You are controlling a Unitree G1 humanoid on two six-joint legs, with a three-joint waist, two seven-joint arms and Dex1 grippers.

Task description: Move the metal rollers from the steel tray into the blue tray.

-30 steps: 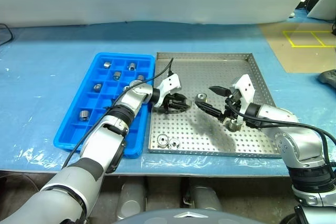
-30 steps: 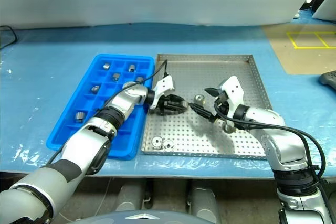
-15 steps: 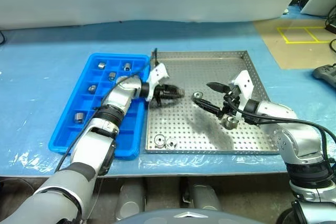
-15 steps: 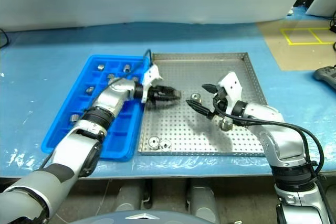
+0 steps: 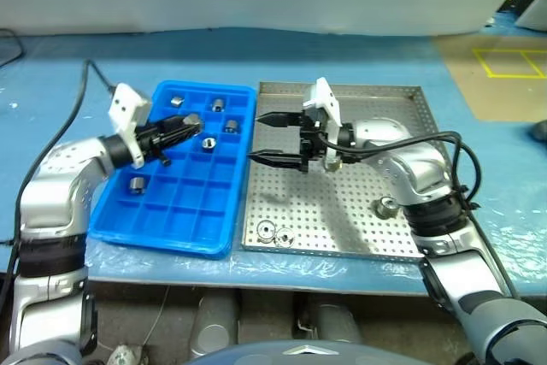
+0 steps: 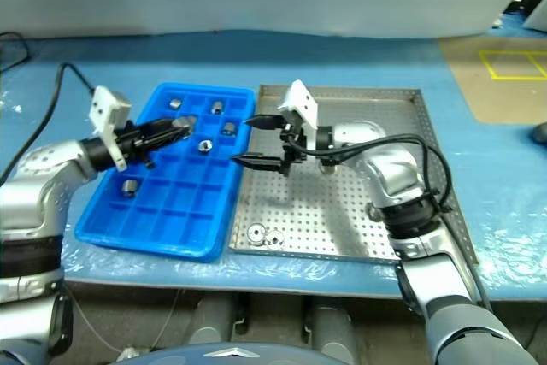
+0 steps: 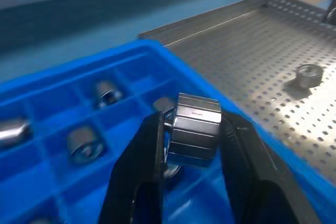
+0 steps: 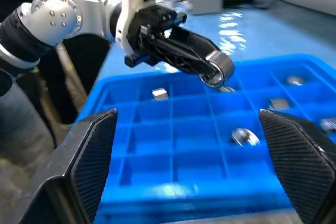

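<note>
1. Silver and shiny, one metal roller [image 7: 195, 136] sits pinched between the two black fingers of the left gripper [image 5: 190, 123], held above the blue tray [image 5: 224, 232] over its far compartments.
2. Five more rollers lie in the blue tray's compartments: two in the far row [image 5: 177, 101] [image 5: 218, 105], one to the right of the held piece [image 5: 231, 126], one near the middle [image 5: 208, 144] and one toward the tray's left side [image 5: 137, 184].
3. Four rollers rest on the perforated floor of the steel tray [image 5: 355, 251]: a pair touching each other by its near rim [image 5: 275, 232], one under the right gripper, and a single one toward its right side [image 5: 387, 207].
4. Over the steel tray's left part, the right gripper [image 5: 268, 138] hangs with its fingers spread wide and nothing between them, pointing toward the blue tray.
5. Both trays sit side by side, edges almost touching, on a blue sheet [image 5: 359, 57] covering the table.
</note>
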